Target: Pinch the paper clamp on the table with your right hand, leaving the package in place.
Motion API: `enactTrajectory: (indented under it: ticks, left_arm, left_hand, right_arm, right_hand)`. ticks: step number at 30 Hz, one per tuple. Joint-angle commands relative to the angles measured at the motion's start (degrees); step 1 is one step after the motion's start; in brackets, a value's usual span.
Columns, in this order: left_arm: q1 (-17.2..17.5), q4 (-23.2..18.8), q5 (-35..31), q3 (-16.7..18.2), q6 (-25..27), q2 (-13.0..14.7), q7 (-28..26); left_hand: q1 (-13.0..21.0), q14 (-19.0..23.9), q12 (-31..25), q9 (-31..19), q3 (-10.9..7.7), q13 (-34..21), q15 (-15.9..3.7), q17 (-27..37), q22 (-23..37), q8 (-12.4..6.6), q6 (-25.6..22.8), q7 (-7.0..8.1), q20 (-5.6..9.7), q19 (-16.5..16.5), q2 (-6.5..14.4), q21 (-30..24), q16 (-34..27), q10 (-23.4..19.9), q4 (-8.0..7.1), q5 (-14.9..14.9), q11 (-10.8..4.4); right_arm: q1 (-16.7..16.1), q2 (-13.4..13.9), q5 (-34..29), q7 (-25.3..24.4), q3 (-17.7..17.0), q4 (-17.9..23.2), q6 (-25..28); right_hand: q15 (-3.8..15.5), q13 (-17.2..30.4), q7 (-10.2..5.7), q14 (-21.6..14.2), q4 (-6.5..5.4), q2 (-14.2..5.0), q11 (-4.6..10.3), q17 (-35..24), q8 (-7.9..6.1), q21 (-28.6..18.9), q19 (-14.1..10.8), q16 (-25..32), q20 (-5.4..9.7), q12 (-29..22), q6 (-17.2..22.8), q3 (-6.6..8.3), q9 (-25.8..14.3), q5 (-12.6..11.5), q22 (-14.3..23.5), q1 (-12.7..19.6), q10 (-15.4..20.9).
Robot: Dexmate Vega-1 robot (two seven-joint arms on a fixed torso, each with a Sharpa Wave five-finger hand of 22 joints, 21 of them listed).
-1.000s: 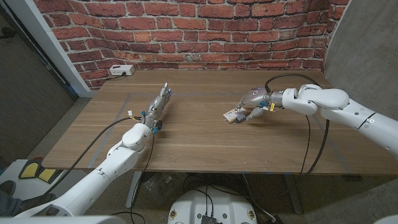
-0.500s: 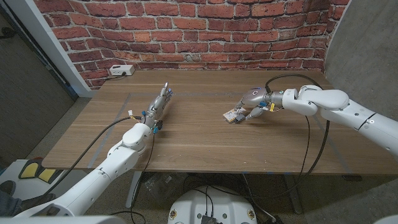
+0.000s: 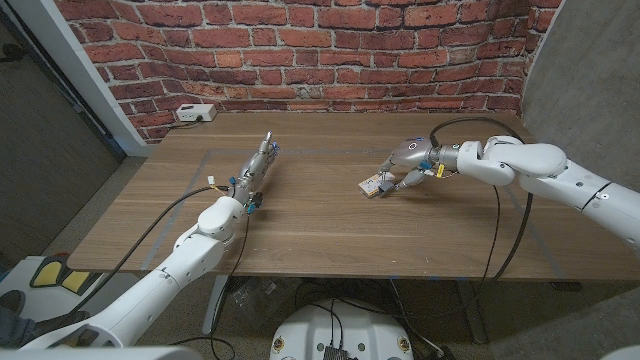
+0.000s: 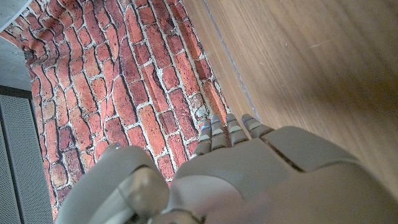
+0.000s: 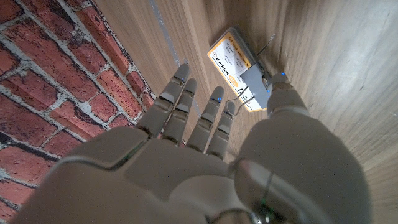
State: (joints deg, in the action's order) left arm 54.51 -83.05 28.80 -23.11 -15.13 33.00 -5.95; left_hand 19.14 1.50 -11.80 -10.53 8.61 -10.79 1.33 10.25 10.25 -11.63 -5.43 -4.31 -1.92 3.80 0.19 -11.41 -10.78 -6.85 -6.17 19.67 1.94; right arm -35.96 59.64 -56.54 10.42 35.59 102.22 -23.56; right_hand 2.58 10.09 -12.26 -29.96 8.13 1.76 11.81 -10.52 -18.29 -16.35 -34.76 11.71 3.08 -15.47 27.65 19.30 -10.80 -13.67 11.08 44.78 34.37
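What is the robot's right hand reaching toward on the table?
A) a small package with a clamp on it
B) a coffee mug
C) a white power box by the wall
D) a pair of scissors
A: the right hand has its fingers at the clamp on the small package.

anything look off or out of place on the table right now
Nothing stands out. The package lies flat on the table with the paper clamp clipped on its edge, the right hand at it. The left hand is apart from both.

White arms w/ black cables, silver-grey hands.
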Motion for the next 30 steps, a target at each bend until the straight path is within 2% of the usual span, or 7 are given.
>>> enactTrajectory:
  ticks: [1, 19, 30]
  left_arm:
    - [-0.72, 0.88, 0.24, -0.3, 0.21, -0.26, 0.74]
    - [-1.9, 2.36, 0.39, -0.65, -0.17, -0.73, 1.7]
    - [-2.59, 3.06, 0.31, -0.83, -0.43, -0.97, 2.08]
  left_hand:
    - [0.45, -0.15, 0.08, -0.2, 0.45, -0.16, 0.07, 0.26, 0.22, 0.17, -0.2, 0.23, 0.04, 0.53, 0.11, 0.14, 0.1, 0.15, 0.08, 0.01, -0.24]
    - [0.53, -0.29, 0.09, -0.2, 0.76, -0.17, 0.06, 0.26, 0.24, 0.22, -0.12, 0.33, 0.0, 0.62, 0.23, 0.05, 0.1, 0.2, 0.06, -0.04, -0.06]
    - [0.59, -0.34, 0.08, -0.21, 0.9, -0.17, -0.04, 0.26, 0.24, 0.23, -0.11, 0.29, -0.12, 0.79, 0.3, 0.07, 0.09, 0.18, 0.05, -0.05, -0.12]
  right_arm:
    - [-1.77, 1.53, 0.29, -0.54, -1.93, 2.53, 1.78]
    - [-4.96, 3.76, 1.09, -1.14, -5.44, 6.76, 4.54]
    - [-8.09, 5.65, 1.01, -2.84, -8.4, 10.15, 7.4]
  right_hand:
    - [3.66, 0.19, 0.02, -0.61, -0.21, -0.72, -0.02, -0.17, -0.34, -0.28, -0.67, 0.25, 2.0, -0.24, 0.67, 0.11, -0.21, -0.45, 0.09, 0.14, 0.48]
    - [3.92, 0.19, -0.04, -1.42, -0.19, -0.89, 0.06, -0.18, -0.28, -0.38, -0.94, 0.2, 1.99, -0.1, 1.24, 0.17, -0.18, -0.41, 0.12, 0.32, 1.02]
    - [3.97, 0.19, -0.13, -1.88, -0.19, -0.95, 0.0, -0.18, -0.37, -0.45, -1.11, 0.17, 2.02, -0.1, 1.86, 0.17, -0.17, -0.37, 0.14, 0.37, 1.49]
